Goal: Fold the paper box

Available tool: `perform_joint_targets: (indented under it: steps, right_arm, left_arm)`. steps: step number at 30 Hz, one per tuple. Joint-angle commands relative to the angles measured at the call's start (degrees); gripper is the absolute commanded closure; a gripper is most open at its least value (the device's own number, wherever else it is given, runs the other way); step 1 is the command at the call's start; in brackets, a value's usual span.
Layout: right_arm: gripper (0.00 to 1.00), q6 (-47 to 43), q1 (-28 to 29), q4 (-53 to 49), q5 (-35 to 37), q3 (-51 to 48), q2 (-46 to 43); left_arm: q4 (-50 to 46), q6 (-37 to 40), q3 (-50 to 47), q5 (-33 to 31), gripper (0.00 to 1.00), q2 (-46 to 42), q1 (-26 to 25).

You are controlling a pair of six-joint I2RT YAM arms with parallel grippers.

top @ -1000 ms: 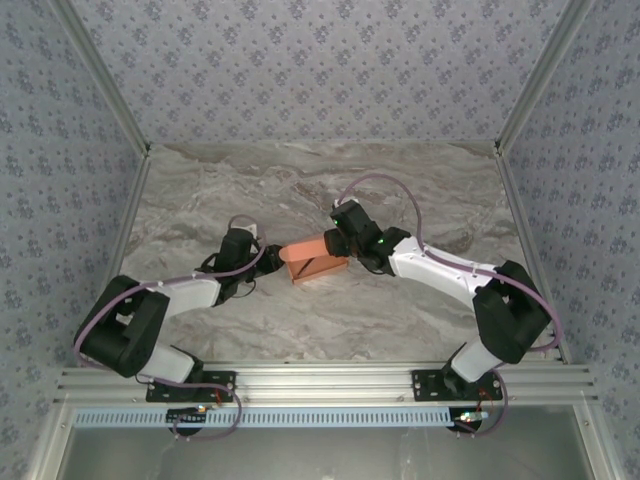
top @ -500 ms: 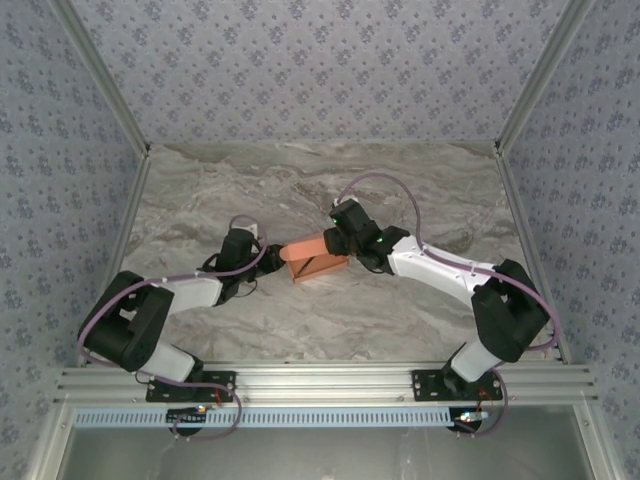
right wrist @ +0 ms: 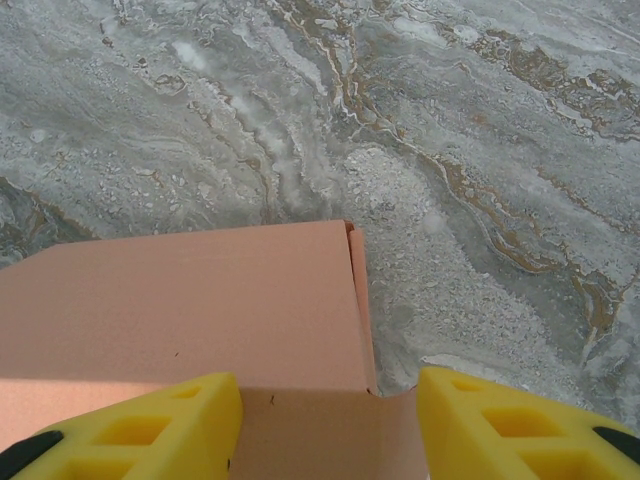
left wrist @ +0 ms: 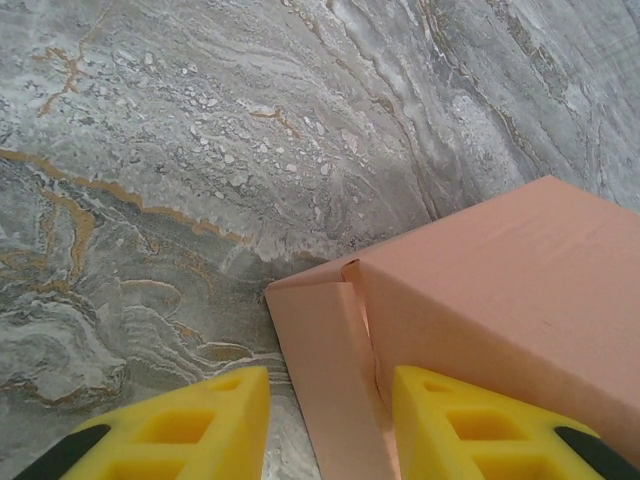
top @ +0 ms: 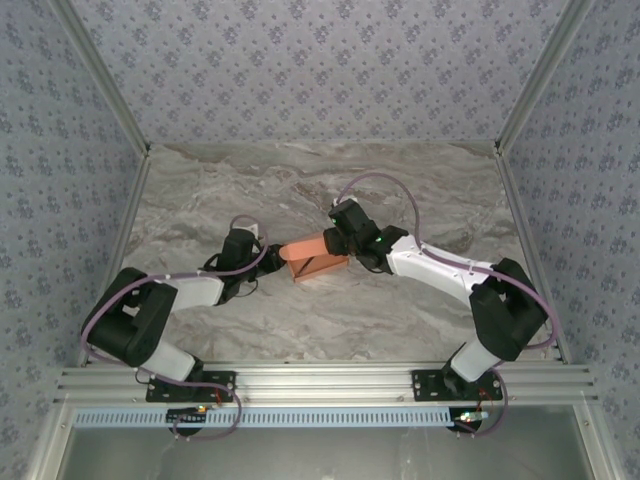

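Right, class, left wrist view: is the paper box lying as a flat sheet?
No, the paper box has raised faces meeting at a folded corner above the table.

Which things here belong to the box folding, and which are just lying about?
Part of the job: paper box, left gripper, right gripper.
Just surroundings: marble table, patterned walls, metal rail.
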Motion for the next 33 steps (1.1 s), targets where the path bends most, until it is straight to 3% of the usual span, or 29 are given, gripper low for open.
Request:
perform_joint_targets:
  steps: [1, 13, 26, 33]
  right_arm:
    - [0.48, -0.23, 0.84, -2.78, -0.95, 0.85, 2.0]
    - [0.48, -0.34, 1.04, -2.98, -0.84, 1.09, 2.6]
    - [0.48, -0.75, 0.75, -3.58, 0.88, 0.13, 3.05]
    - [0.48, -0.93, 0.76, -3.17, 1.34, -1.37, 3.21]
  left_arm:
    - [0.69, -0.31, -0.39, 1.77, 0.63, 1.15, 0.1]
    - [0.38, -0.32, -0.19, 1.76, 0.62, 0.55, 0.05]
    - [-6.01, 2.03, -2.1, -6.05, 0.57, -5.8, 0.19]
    - [-11.63, 4.26, -3.84, -14.54, 0.52, -15.88, 0.06]
